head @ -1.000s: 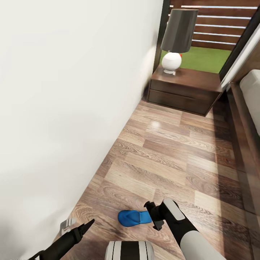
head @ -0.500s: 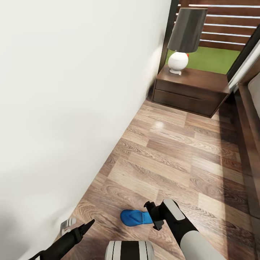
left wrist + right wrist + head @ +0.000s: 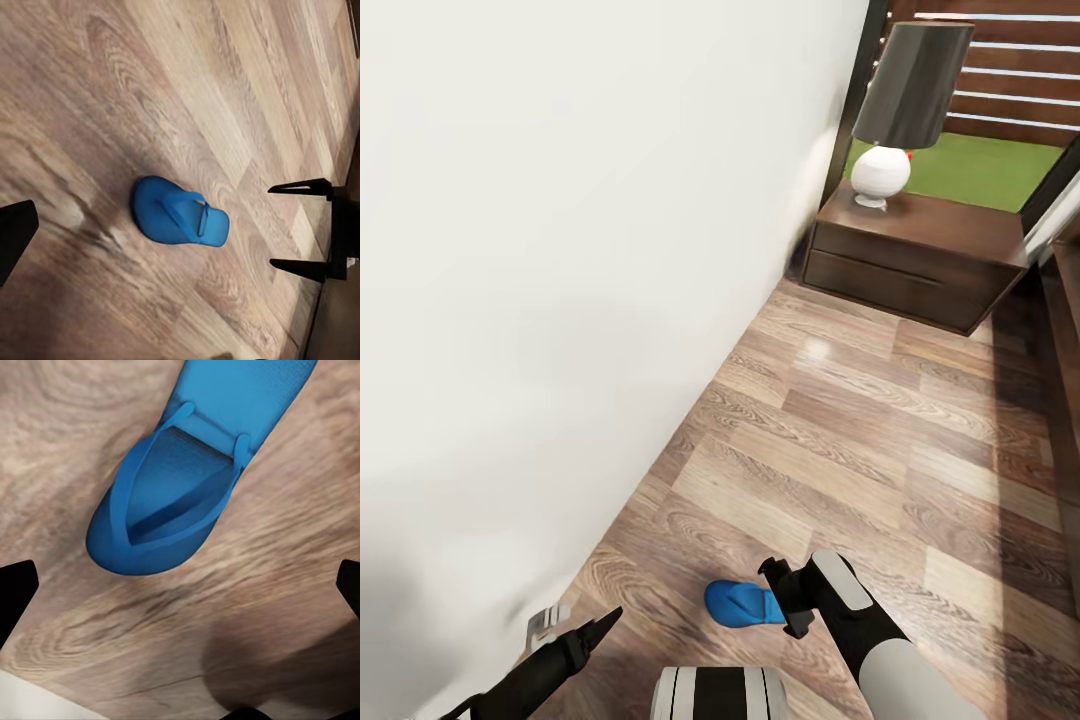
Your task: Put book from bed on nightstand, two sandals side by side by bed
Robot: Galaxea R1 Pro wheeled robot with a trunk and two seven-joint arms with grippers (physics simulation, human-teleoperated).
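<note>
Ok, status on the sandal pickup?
Right gripper open, fingertips at the blue sandal heel, not gripping. Sandal flat on the floor. Left gripper low near the wall, jaws unclear. Nothing between them.

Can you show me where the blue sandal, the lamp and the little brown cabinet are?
blue sandal (image 3: 178,220): left wrist view, on its strap.
lamp (image 3: 912,88): head view, on the dark shade.
nightstand (image 3: 950,226): head view, on its glossy top.
</note>
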